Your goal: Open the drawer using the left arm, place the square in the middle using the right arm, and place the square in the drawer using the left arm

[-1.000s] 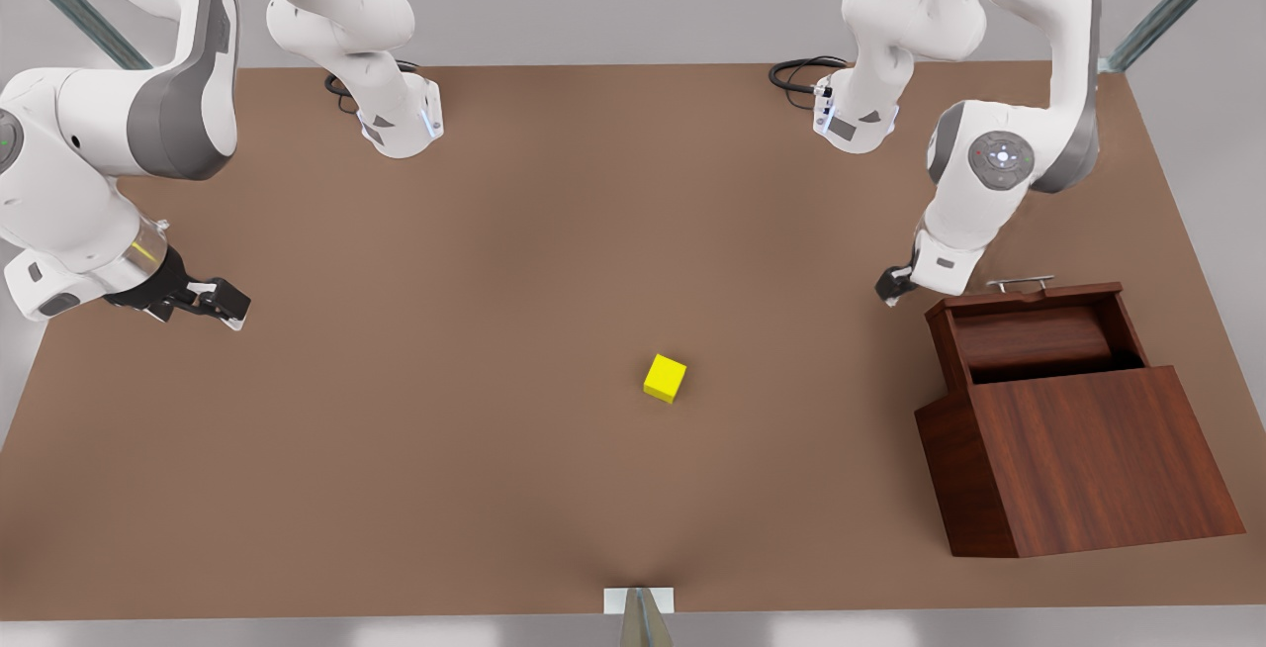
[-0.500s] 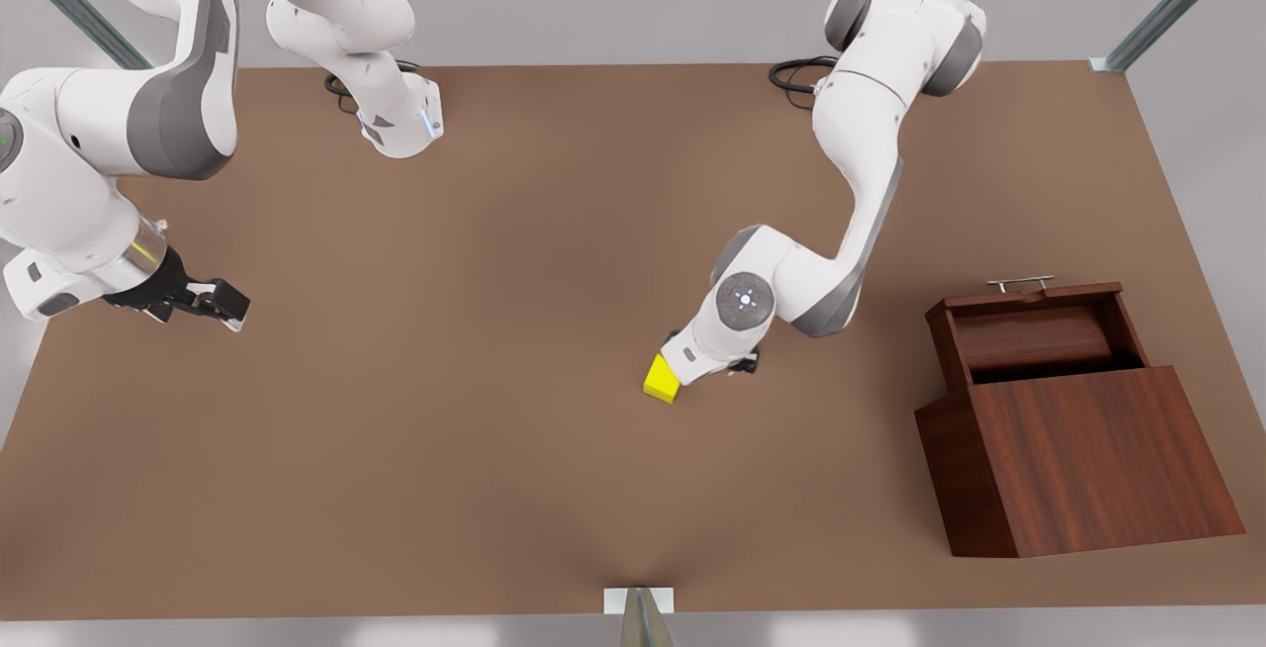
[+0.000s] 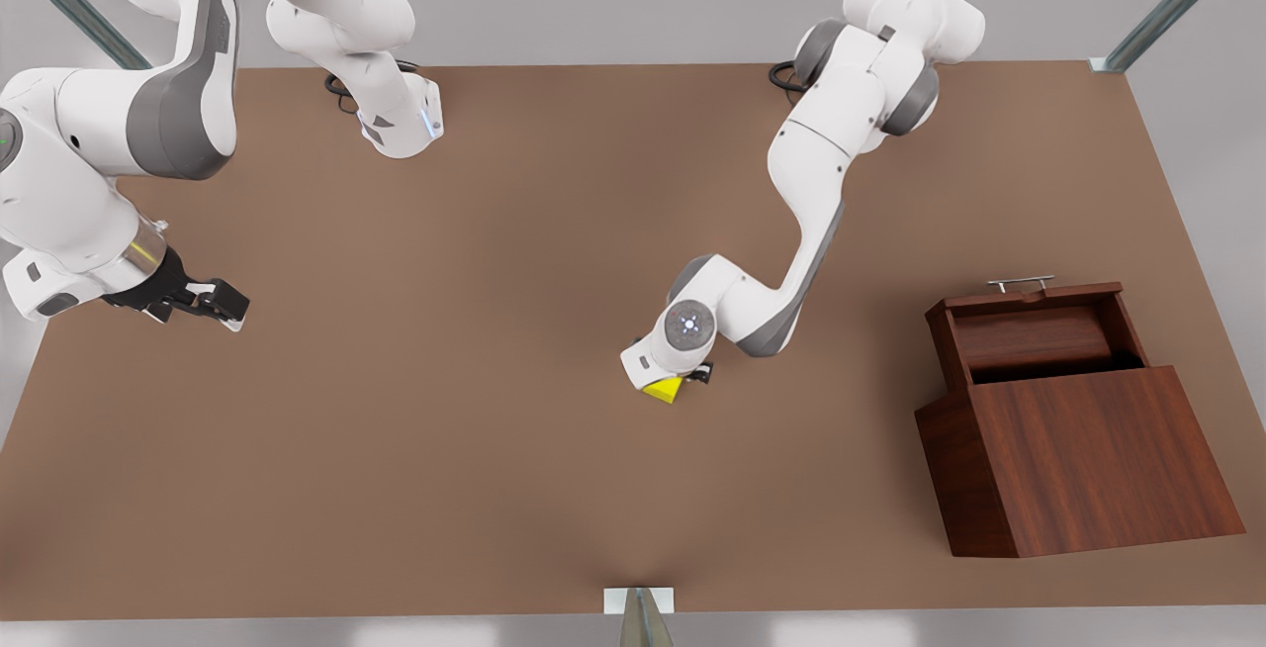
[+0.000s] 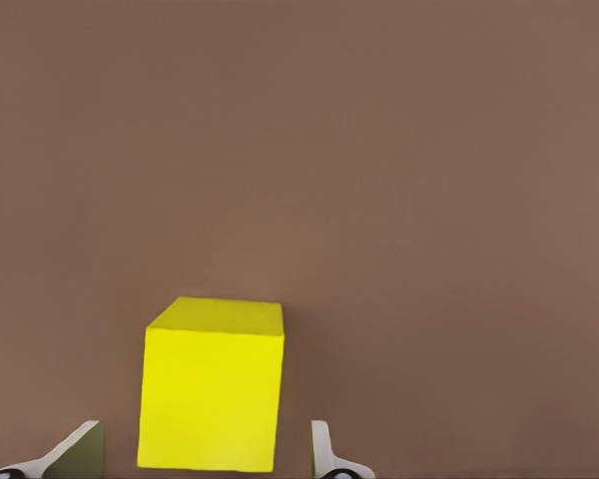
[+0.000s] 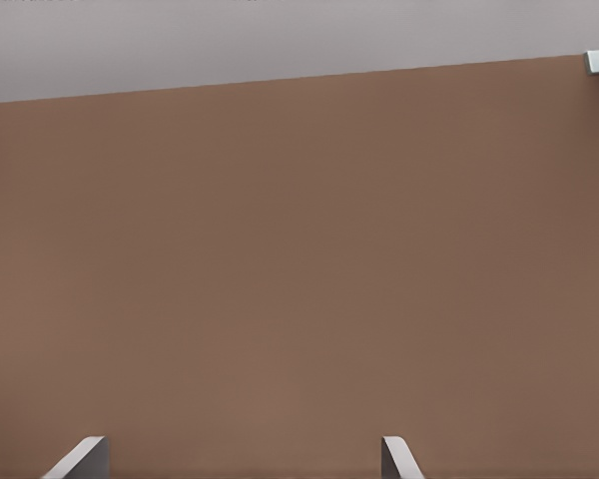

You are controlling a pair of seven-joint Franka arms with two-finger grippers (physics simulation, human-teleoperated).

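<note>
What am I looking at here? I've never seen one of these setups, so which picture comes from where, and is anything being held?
This is a simulated scene with two white robot arms, each ending in a two-finger gripper, at a brown table. The front view looks down on the whole table. The other two pictures come from cameras on the arms' wrists. The left gripper sits over the yellow square near the table's middle; its fingers stand open on either side, not yet gripping. The right gripper waits open at the front view's left, holding nothing. At the front view's right stands a wooden cabinet with its drawer pulled open and a silver handle on it.
</note>
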